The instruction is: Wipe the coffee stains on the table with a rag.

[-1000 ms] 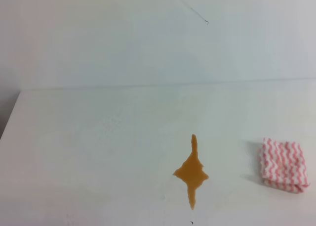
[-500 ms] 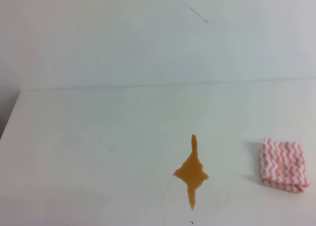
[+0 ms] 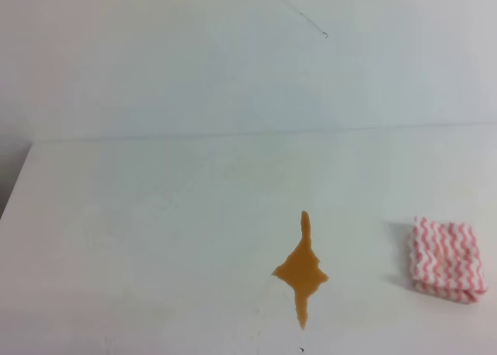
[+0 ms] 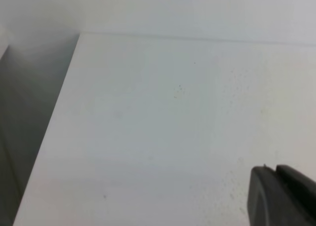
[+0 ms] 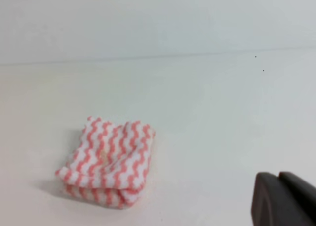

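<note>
The coffee stains form one orange-brown diamond-shaped puddle with thin spikes, on the white table near its front middle. The rag, folded with pink-and-white zigzag stripes, lies to the right of the puddle and apart from it. In the right wrist view the rag sits at lower left, and my right gripper shows at the bottom right corner, shut and empty, well clear of the cloth. My left gripper appears at the bottom right of the left wrist view, its fingers pressed together over bare table. Neither gripper shows in the exterior high view.
A pale wall rises behind the table. The table's left edge drops off to a darker gap, also seen as the table's left edge in the left wrist view.
</note>
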`<action>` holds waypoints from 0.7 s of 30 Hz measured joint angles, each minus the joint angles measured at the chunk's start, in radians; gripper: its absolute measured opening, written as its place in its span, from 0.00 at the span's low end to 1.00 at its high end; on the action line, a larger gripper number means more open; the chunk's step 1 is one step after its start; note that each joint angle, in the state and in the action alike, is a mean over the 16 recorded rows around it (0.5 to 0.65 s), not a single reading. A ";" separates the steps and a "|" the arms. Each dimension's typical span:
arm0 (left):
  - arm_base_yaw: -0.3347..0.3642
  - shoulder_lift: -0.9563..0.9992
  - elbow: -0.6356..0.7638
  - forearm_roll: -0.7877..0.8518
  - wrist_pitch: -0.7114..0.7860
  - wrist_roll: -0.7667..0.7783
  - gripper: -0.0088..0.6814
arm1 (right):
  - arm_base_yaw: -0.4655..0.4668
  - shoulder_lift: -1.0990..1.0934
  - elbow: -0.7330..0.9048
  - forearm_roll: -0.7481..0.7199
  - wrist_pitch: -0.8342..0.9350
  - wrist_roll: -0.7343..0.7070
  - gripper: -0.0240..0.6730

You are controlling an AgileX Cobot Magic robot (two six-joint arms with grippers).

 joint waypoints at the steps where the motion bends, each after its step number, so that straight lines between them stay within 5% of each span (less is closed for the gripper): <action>1: 0.000 0.000 0.000 0.000 0.000 0.000 0.01 | 0.000 0.000 0.000 0.000 0.000 0.001 0.03; 21: 0.000 -0.002 0.000 0.000 -0.001 0.000 0.01 | 0.009 -0.003 0.002 0.000 -0.002 0.003 0.03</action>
